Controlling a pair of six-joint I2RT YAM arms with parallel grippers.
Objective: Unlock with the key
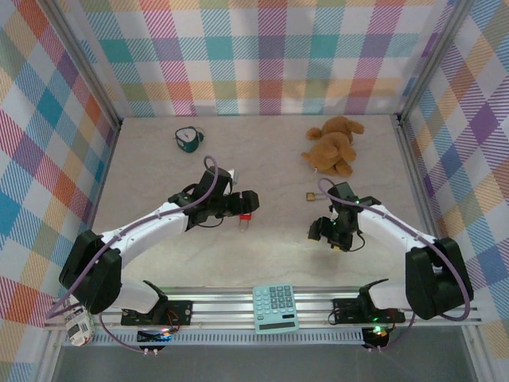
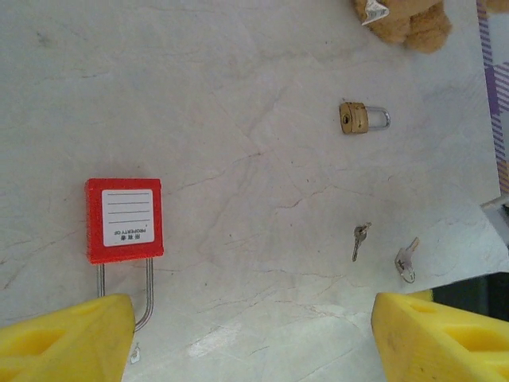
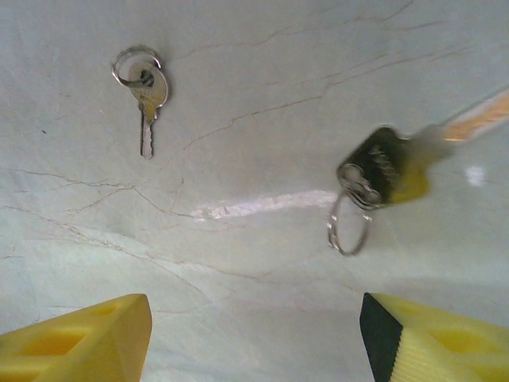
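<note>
A red padlock [image 2: 123,220] with a white label lies flat on the table, its steel shackle [image 2: 148,286] reaching to my left gripper's left finger [image 2: 67,338]. My left gripper [image 2: 254,342] is open above the table, the padlock off to its left side. A small brass padlock [image 2: 362,118] lies further out, with two keys [image 2: 359,240] [image 2: 406,261] nearer. In the right wrist view a silver key [image 3: 147,87] on a ring lies far left and a dark-headed key [image 3: 378,171] with a ring lies right. My right gripper [image 3: 254,342] is open and holds nothing.
A brown teddy bear [image 1: 334,145] lies at the back right and a small green object [image 1: 188,139] at the back left. A teal calculator [image 1: 275,308] rests on the rail at the near edge. Chequered walls [image 1: 48,159] close in three sides.
</note>
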